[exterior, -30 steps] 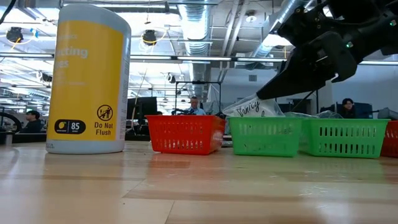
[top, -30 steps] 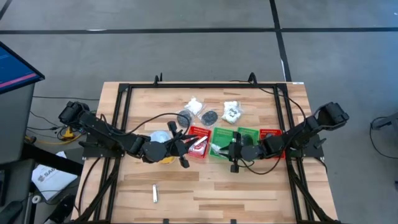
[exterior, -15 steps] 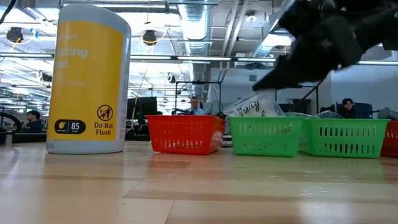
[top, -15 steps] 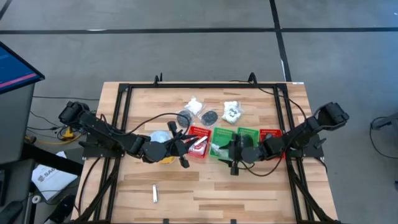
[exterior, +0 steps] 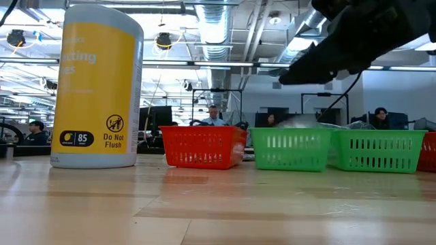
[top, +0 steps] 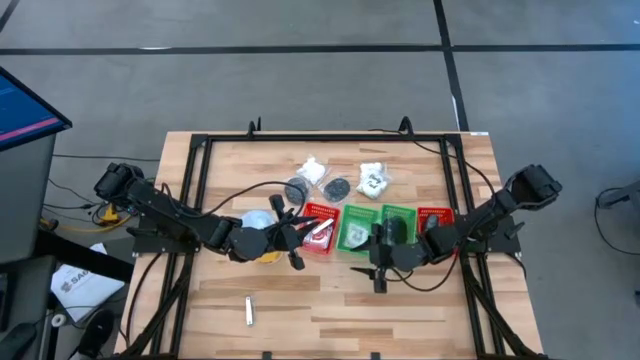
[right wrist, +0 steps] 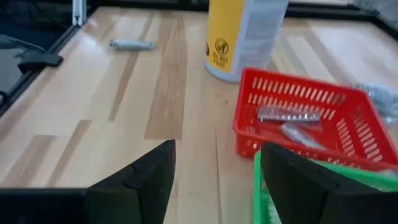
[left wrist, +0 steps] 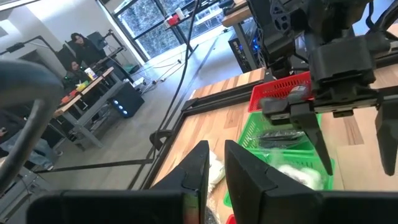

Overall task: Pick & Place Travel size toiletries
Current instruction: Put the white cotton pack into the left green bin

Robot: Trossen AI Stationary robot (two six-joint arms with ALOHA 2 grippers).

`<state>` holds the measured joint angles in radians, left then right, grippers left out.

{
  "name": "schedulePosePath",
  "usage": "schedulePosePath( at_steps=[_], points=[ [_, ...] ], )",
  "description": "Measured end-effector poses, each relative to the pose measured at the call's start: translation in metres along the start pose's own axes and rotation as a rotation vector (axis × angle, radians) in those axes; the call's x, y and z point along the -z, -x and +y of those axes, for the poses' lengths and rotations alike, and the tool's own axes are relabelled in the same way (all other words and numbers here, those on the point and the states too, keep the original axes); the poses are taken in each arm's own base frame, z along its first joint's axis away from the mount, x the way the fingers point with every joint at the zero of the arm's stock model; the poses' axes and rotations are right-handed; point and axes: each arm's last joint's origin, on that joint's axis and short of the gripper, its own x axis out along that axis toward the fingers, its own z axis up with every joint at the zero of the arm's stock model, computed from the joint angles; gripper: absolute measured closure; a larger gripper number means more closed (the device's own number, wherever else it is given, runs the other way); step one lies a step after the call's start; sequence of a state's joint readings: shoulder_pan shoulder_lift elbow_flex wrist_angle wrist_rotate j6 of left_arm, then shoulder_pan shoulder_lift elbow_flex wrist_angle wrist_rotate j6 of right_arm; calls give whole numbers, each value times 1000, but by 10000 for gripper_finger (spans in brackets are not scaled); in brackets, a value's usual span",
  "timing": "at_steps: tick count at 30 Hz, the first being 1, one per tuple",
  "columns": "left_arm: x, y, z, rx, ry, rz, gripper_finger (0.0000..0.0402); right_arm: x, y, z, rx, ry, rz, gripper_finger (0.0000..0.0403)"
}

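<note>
Two white packets and two dark discs lie on the far half of the table. A silvery tube lies near the front edge. Another white packet lies in the left green bin. Silvery tubes lie in the left red bin. My right gripper hangs open above the green bin's near side, with nothing between its fingers. My left gripper hovers shut beside the red bin, above the table.
A tall yellow cup with a white lid stands left of the red bin, under my left arm. A second green bin and a second red bin continue the row to the right. A black frame rims the table.
My right gripper has opened and let go of the white packet, which has dropped into the left green bin. The gripper has then risen and drawn back toward the table's near edge. My left arm has kept still.
</note>
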<state>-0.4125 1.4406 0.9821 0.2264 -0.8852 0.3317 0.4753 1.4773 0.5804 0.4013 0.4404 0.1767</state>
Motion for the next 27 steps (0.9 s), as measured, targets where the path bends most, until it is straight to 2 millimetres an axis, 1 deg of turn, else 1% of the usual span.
schedulePosePath(
  at_steps=[6, 11, 15, 17, 20, 24, 27],
  points=[
    [3, -8, 7, -29, 6, 16, 357, -11, 0, 3, -8, 23, -45, 191],
    [9, -24, 24, -96, 24, 49, 357, -24, -2, 5, -3, 39, -39, 199],
    [16, -39, 40, -130, 93, 75, 357, -30, -3, 7, 4, 71, -4, 206],
    [21, -47, 51, -71, 139, 75, 357, -34, -3, 7, 5, 75, 6, 209],
    [29, -63, 72, 8, 258, 65, 357, -36, -3, 8, 8, 83, 21, 214],
    [53, -82, 102, 52, 344, 160, 357, -37, -3, 8, 9, 85, 25, 219],
    [72, -90, 123, 62, 408, 244, 357, -37, -3, 8, 8, 100, 27, 222]
  ],
)
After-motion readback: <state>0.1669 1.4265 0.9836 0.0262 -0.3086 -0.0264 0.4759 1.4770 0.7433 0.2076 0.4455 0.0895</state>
